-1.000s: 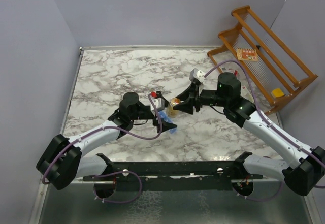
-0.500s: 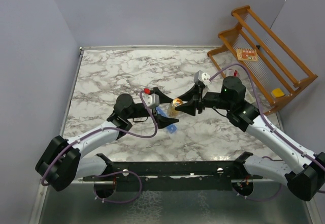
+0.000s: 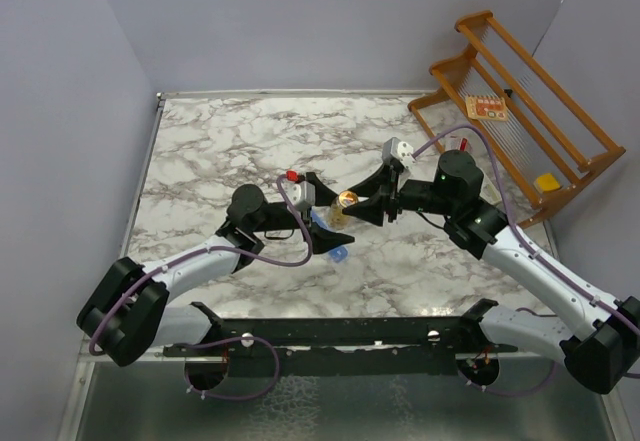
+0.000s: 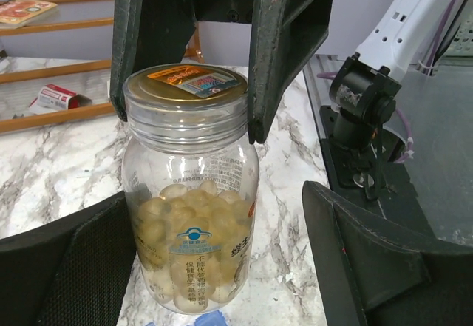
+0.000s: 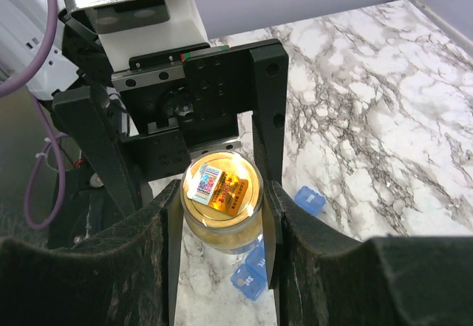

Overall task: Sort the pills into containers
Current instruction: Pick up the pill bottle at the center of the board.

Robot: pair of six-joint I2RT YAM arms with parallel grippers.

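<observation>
Containers (image 5: 309, 199): blue strip lying on the marble table (image 3: 220, 151), below and just beside the pill jar (image 4: 191, 215), mostly hidden.
Pill jar: upright, with a gold foil seal on top.
Right gripper (image 5: 222, 211): fingers pinch the jar's neck from both sides.
Left gripper (image 4: 214, 252): fingers spread wide around the jar's body, apparently not touching it.

You have a white-and-grey marble-patterned tabletop (image 3: 220, 151) boxed in by plain lavender walls (image 3: 300, 21); a slatted orange-brown wooden rack (image 3: 520, 96) stands at your far right corner, under even light.
</observation>
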